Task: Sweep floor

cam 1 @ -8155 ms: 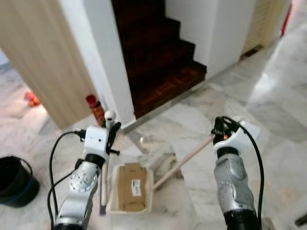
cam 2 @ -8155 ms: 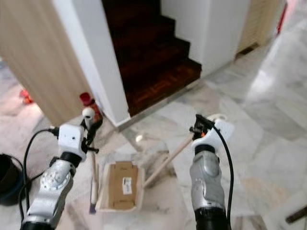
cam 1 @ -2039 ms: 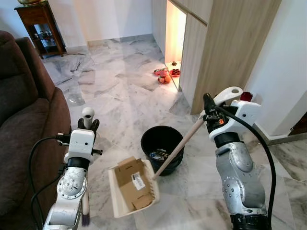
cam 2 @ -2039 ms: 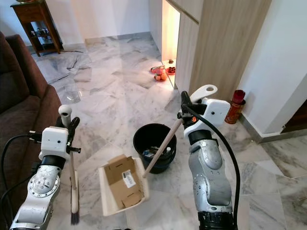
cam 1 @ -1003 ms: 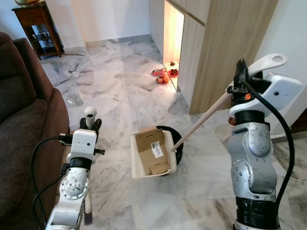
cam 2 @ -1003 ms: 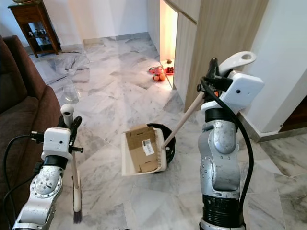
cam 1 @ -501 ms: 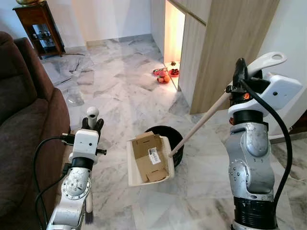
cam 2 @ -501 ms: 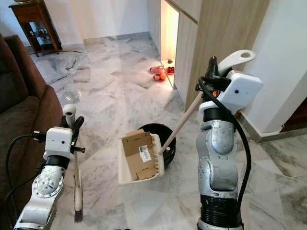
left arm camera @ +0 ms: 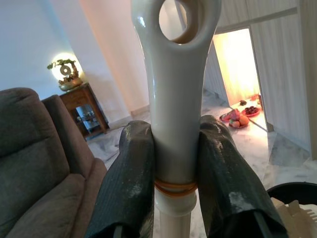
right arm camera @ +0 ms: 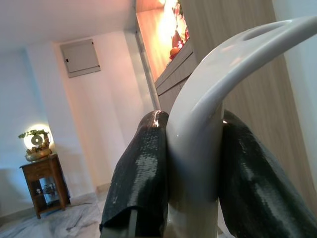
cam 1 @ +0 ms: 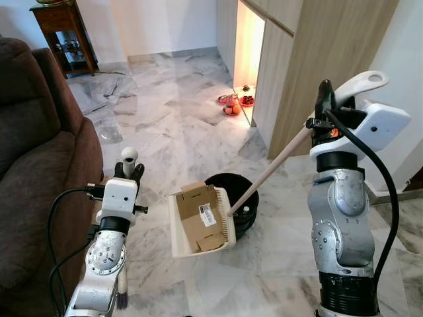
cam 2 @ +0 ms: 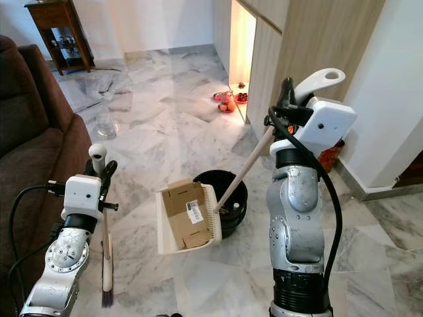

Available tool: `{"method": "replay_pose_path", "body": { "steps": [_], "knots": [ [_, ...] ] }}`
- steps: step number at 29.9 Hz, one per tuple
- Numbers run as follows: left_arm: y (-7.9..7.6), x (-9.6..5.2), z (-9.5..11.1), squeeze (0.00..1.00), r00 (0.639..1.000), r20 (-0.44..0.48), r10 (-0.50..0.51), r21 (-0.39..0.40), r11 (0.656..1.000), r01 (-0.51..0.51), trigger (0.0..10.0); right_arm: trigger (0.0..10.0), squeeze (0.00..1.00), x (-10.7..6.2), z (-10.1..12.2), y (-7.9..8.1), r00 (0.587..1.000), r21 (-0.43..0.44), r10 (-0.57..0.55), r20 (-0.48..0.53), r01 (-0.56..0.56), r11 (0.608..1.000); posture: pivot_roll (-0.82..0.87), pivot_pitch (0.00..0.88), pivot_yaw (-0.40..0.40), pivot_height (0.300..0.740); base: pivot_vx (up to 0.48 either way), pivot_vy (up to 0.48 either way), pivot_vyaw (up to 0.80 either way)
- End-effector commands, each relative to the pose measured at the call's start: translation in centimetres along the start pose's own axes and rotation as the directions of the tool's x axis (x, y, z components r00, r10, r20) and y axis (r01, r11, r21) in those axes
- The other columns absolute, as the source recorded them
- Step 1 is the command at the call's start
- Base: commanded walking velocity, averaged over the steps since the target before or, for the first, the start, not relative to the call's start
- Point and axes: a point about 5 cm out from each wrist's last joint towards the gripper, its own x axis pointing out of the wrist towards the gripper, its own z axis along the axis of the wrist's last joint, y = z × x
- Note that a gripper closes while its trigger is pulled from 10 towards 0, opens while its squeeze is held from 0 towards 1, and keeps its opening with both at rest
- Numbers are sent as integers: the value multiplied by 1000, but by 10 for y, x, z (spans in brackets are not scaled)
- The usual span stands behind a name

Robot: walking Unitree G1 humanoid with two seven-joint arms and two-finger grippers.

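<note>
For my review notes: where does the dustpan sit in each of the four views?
Left eye view: dustpan at lower centre, before the black bucket.
Right eye view: lower centre-left, again against the bucket.
Left wrist view: its pale edge at the bottom right corner.
Right wrist view: its white handle, clamped in the right gripper.
Shared landmark: the black bucket.

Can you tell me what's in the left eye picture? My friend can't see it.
The robot's right gripper holds a long-handled dustpan, carrying a flattened cardboard box, lifted beside a black bucket on the marble floor. Its left gripper holds a broom upright next to a brown sofa.
</note>
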Motion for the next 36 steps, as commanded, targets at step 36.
{"method": "replay_pose_path", "body": {
  "steps": [36],
  "knots": [
    [5, 5, 7, 0, 999, 41, 15, 18, 1000, -16, 10000, 10000, 0, 4, 13, 12, 996, 49, 56, 69, -60, 997, 150, 3, 58, 740, 304, 0, 62]
  ]
}}
